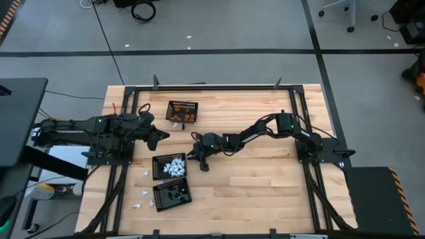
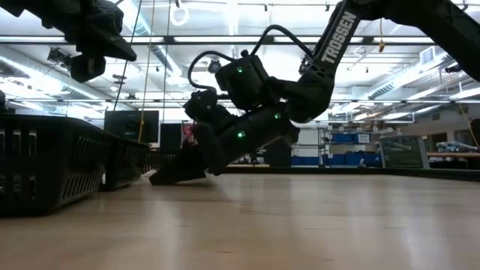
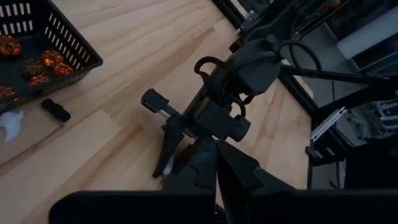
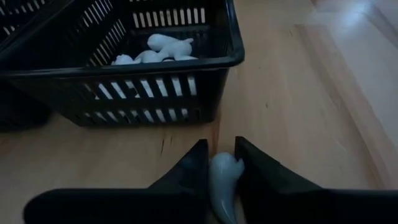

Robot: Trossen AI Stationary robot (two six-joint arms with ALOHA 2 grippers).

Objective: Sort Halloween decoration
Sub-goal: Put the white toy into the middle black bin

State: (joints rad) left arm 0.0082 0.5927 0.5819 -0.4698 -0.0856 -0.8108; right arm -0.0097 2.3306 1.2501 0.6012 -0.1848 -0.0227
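The Halloween decoration is sorted into three black mesh baskets: orange pieces [image 1: 184, 115] in the far one, white pieces [image 1: 174, 166] in the middle one, black pieces [image 1: 174, 194] in the near one. My right gripper [image 4: 221, 152] is low at the tabletop just right of the white basket [image 4: 155, 93], shut on a white ghost piece [image 4: 222, 180]. My left gripper [image 1: 164, 135] hangs shut and empty above the table, between the orange basket and the white one. A loose black piece [image 3: 56, 110] and a loose white piece [image 3: 11, 124] lie on the wood beside the orange basket. My right gripper pinches the white ghost piece between its two fingers, one on each flank [image 4: 214, 171]. The fingers slant down from the table's right side, their tips [image 2: 161, 178] at the tabletop. The piece's rounded end sits just inside the tips, its tail running back between them.
Several more white pieces [image 1: 145, 194] lie loose on the wood left of the near baskets. A black frame [image 1: 219, 88] borders the working area. Bare wood stretches across the table's middle and near right.
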